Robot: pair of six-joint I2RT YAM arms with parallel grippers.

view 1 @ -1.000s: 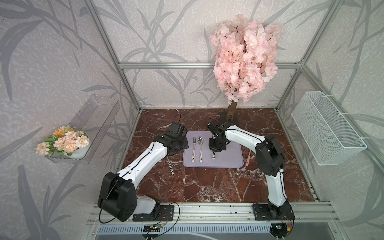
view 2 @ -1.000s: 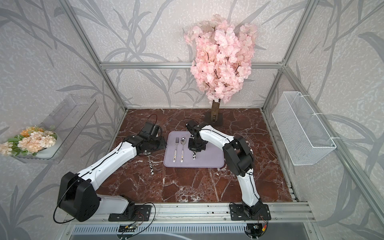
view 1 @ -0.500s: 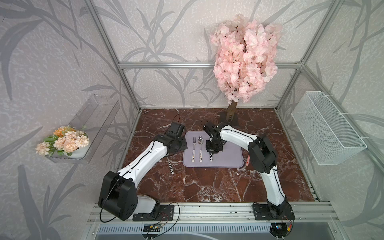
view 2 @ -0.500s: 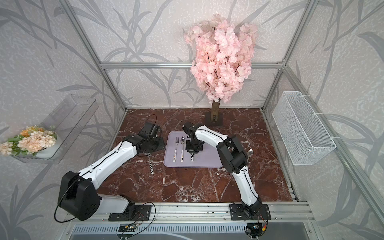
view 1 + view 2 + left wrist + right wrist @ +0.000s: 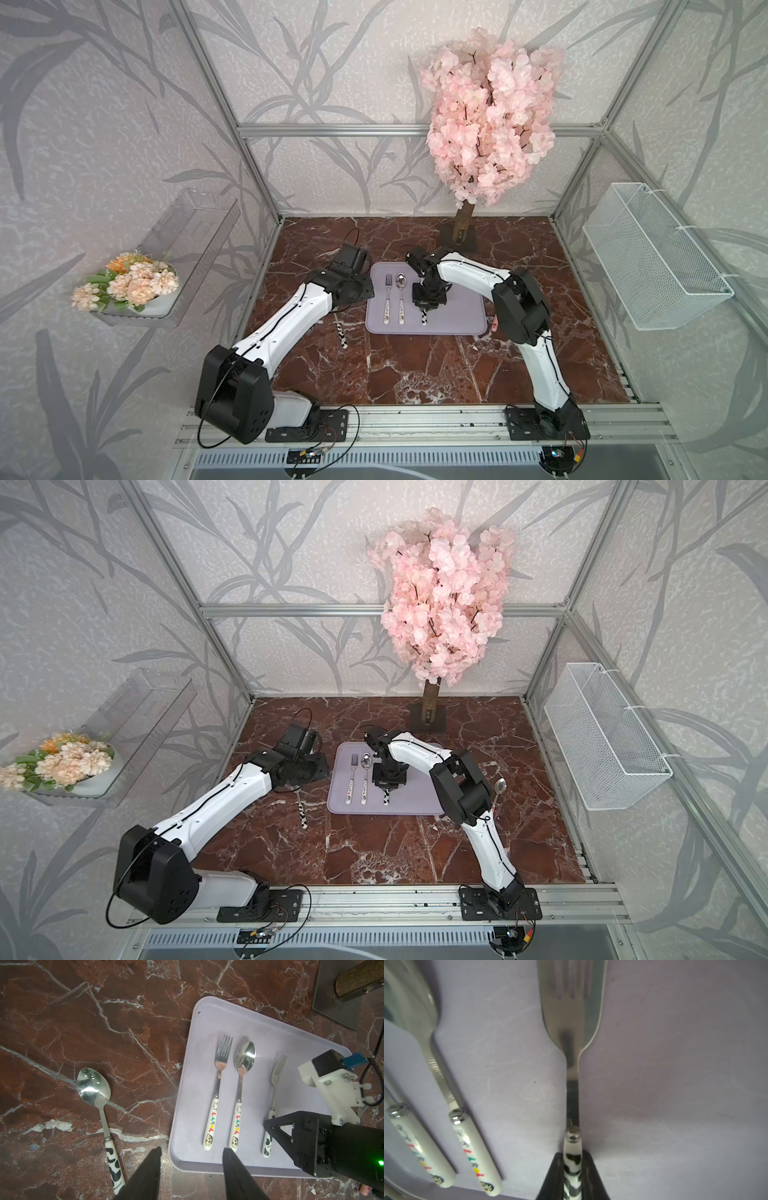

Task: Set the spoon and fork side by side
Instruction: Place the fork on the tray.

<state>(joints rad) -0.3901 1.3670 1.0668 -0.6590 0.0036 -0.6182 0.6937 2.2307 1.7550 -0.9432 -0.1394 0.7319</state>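
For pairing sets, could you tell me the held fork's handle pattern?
Black-and-white cow patches on the fork handle, clearest in the left wrist view.

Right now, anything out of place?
Yes: the cow-print spoon lies off the tray on the marble table, apart from its matching cow-print fork, which the right fingers hold over the tray.

There are three forks: a cow-patterned fork point(image 5: 278, 1068) pinched in the right gripper point(image 5: 572, 1172), a cartoon-handled fork point(image 5: 221, 1064) two places over from it, and a third fork just off the tray. Three spoons show: a cartoon-handled spoon point(image 5: 245, 1057) just beside that gripper, a cow-patterned spoon point(image 5: 93, 1086) ahead of the left gripper point(image 5: 192, 1149), and a third spoon point(image 5: 500, 786) well apart from both grippers. One tray point(image 5: 461, 320) lies under the right gripper.
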